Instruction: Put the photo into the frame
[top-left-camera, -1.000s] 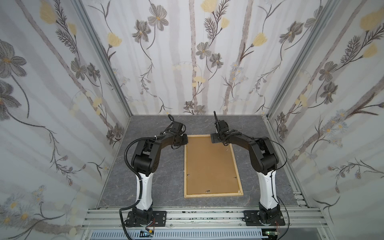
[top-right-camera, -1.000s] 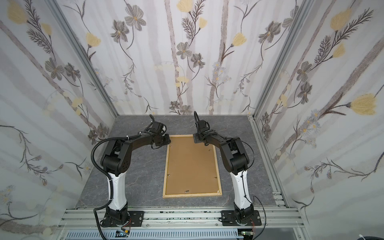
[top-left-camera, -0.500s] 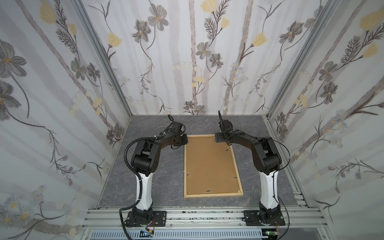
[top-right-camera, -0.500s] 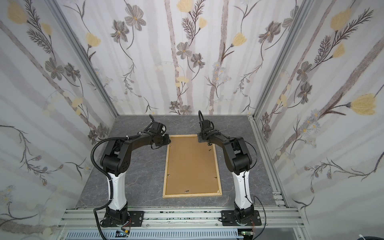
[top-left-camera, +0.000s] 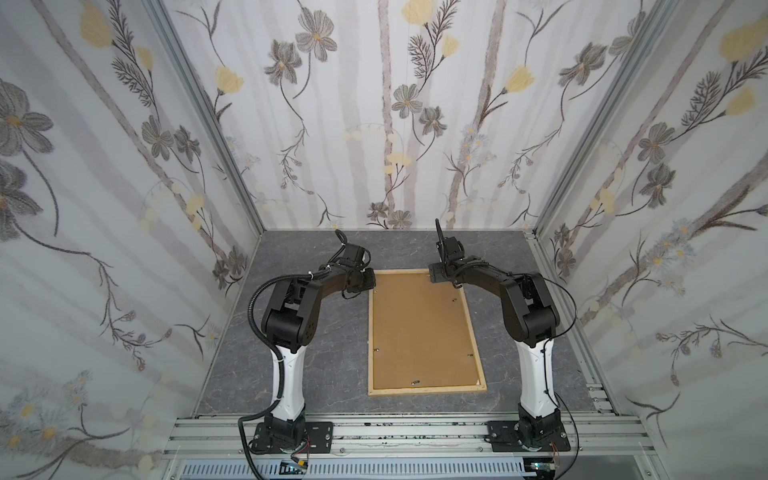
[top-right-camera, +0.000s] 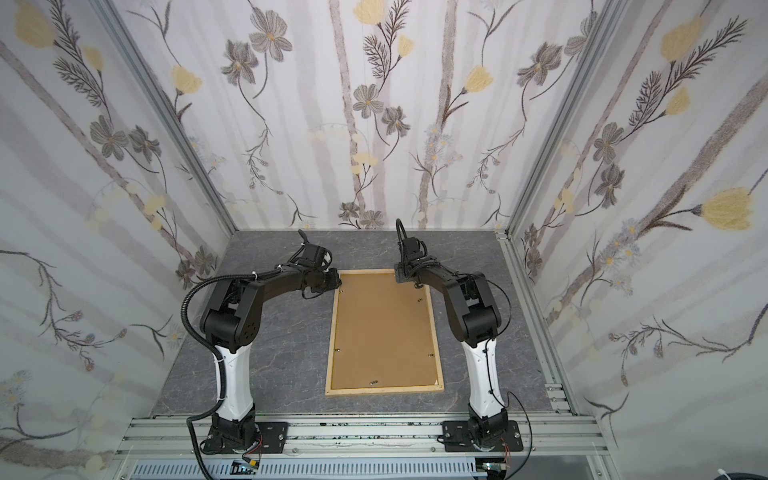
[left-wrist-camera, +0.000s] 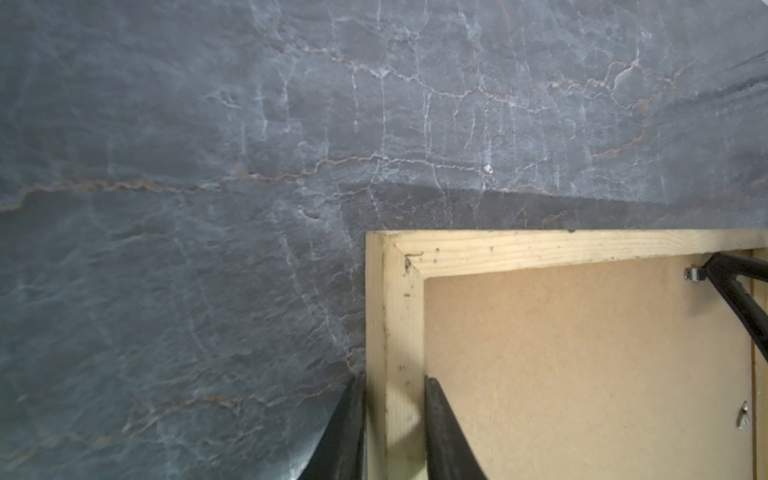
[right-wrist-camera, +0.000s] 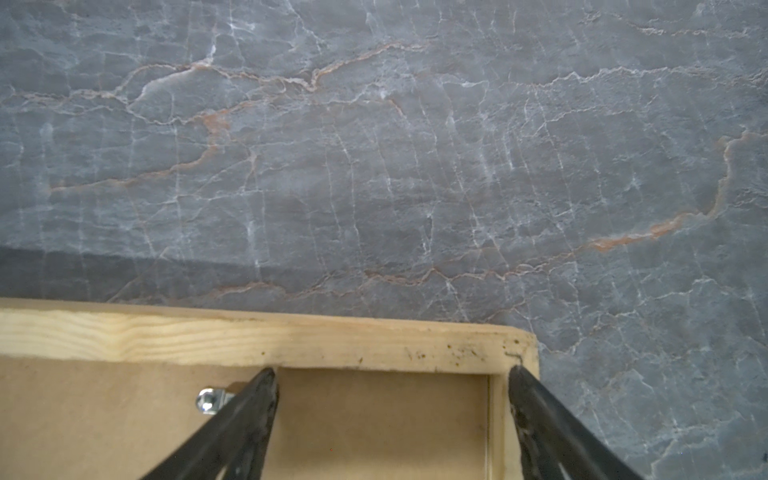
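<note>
The frame (top-left-camera: 428, 390) (top-right-camera: 384, 390) lies back side up in the middle of the table, its light wood strips around a brown backing panel (top-left-camera: 422, 328). My left gripper (top-left-camera: 371, 279) (left-wrist-camera: 395, 378) is shut on the frame's left strip (left-wrist-camera: 395, 316) close to the far left corner, one finger outside the strip and one inside on the panel. My right gripper (top-left-camera: 434, 274) (right-wrist-camera: 391, 371) stands open over the far right corner (right-wrist-camera: 515, 345), its fingertips against the far strip's inner edge. The photo is hidden.
Small metal clips (right-wrist-camera: 208, 401) (left-wrist-camera: 692, 274) sit on the backing panel near the far strip. Grey marbled tabletop (top-left-camera: 316, 353) surrounds the frame. Flowered walls close in three sides, and an aluminium rail (top-left-camera: 415, 432) carries both arm bases at the front.
My right gripper has shifted slightly to the right along the frame's far edge. The left gripper and the frame have stayed put.
</note>
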